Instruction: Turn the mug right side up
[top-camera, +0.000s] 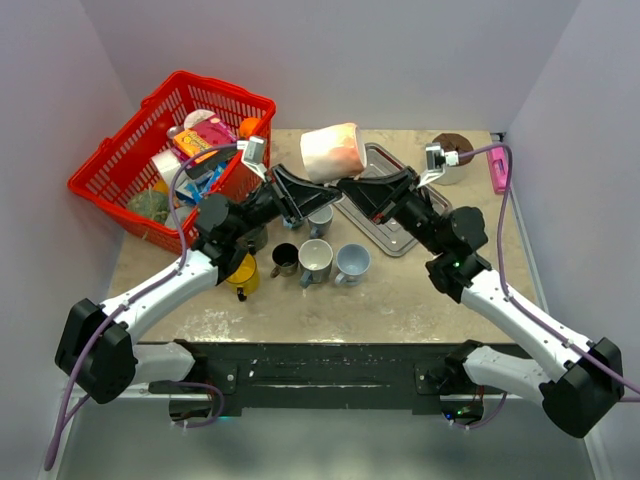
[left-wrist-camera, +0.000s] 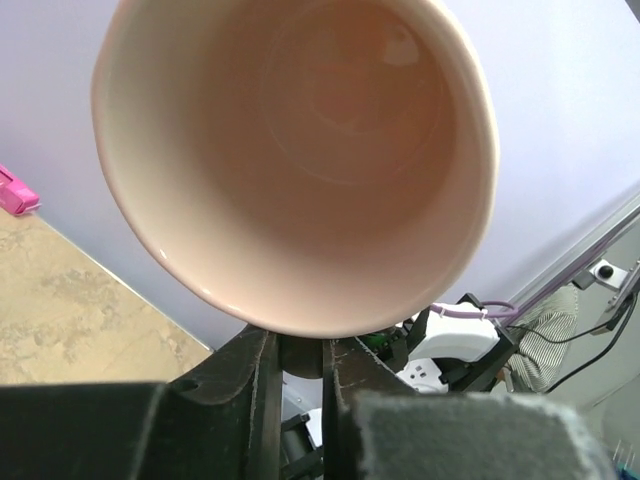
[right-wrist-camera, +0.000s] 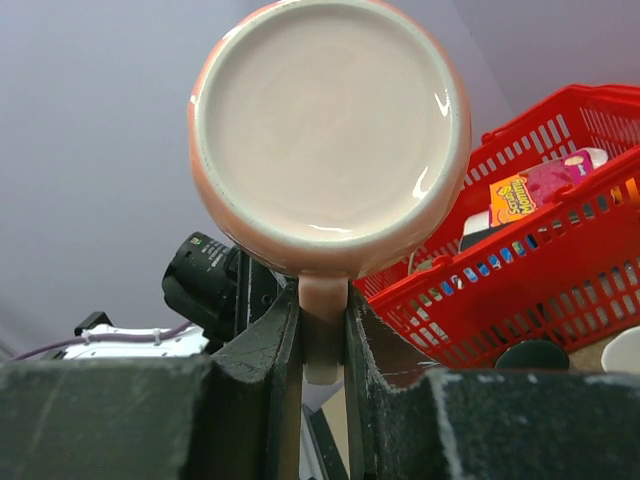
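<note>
A pink mug (top-camera: 330, 150) is held in the air over the back of the table, lying on its side. Its mouth faces my left wrist camera (left-wrist-camera: 300, 150) and its base faces my right wrist camera (right-wrist-camera: 325, 130). My right gripper (top-camera: 357, 190) is shut on the mug's handle (right-wrist-camera: 323, 320), which sits between its fingers (right-wrist-camera: 322, 345). My left gripper (top-camera: 297, 192) reaches in from the other side, just under the rim. Its jaws (left-wrist-camera: 300, 360) are nearly closed on a dark, shadowed part under the mug, seemingly the handle.
A red basket (top-camera: 110, 165) of groceries stands at the back left. A metal tray (top-camera: 400, 235) lies under my right arm. Several small mugs (top-camera: 316, 260) and a yellow mug (top-camera: 243, 275) stand mid-table. A brown bowl (top-camera: 452, 150) and a pink object (top-camera: 497, 175) are at the back right.
</note>
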